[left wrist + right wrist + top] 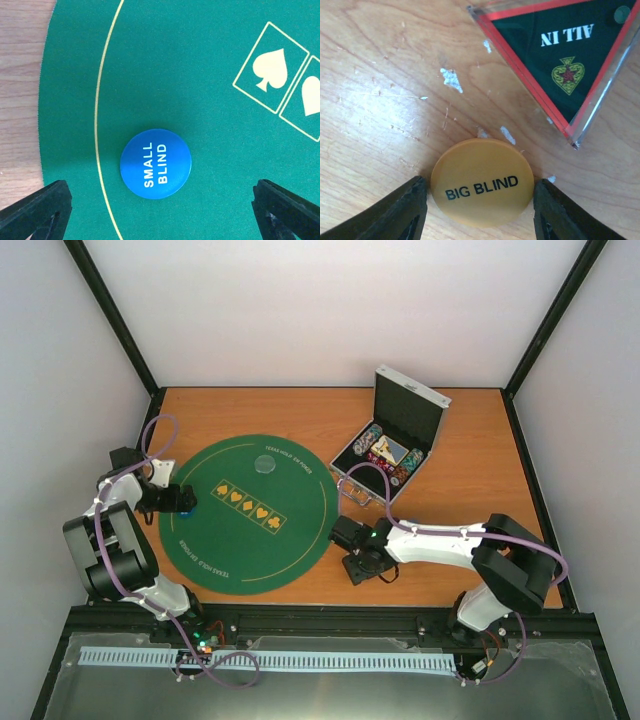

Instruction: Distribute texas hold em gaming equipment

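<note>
While the green felt mat (290,550) covers part of the worktop (470,440), the step in hand looks like placing blind discs — the left end effector (178,500) hangs wide over the blue disc (155,163) at the mat's edge. The right end effector (362,565) brackets the orange disc (481,182) on bare wood near the black triangular marker (565,55); whether it grips I cannot tell. Next: a firm pinch, then a lift.

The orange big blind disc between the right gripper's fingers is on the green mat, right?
No. The right wrist view shows the orange Big Blind disc between the right gripper's fingers lying on the wooden table, not the green mat.
</note>
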`<state>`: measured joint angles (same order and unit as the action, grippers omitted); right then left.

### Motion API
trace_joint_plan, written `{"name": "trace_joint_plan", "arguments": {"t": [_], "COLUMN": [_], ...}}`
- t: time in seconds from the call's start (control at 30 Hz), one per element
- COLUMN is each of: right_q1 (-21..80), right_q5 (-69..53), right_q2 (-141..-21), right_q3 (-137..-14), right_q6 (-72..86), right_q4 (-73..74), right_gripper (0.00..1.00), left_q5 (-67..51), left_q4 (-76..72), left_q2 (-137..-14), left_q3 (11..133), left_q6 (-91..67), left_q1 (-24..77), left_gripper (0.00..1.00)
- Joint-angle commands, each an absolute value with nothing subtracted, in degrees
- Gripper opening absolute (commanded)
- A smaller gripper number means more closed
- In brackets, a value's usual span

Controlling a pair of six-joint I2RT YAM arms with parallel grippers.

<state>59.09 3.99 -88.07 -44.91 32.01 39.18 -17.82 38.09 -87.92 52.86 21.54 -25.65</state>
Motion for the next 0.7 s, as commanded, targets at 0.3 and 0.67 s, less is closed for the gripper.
{"name": "trace_joint_plan", "arguments": {"t": [0.3,0.67], "right_q1": [60.37,60.64], "right_q5": [3.02,1.3], "right_q2": [-89.85,-89.2], "right_q3": [-46.02,-52.77], "right_q6": [31.31,26.63], "right_q4": [41.65,40.35], "right_gripper": [0.41,0.38], "left_q5": [-18.47,-18.65], "left_q4": [36.87,36.57], "left_q2": [-88.46,-87.25], "left_q3": [52.51,52.5], "left_q6": [22.5,22.53], "left_q1": [-25.72,-25.7], "left_gripper": [1.0,1.0]}}
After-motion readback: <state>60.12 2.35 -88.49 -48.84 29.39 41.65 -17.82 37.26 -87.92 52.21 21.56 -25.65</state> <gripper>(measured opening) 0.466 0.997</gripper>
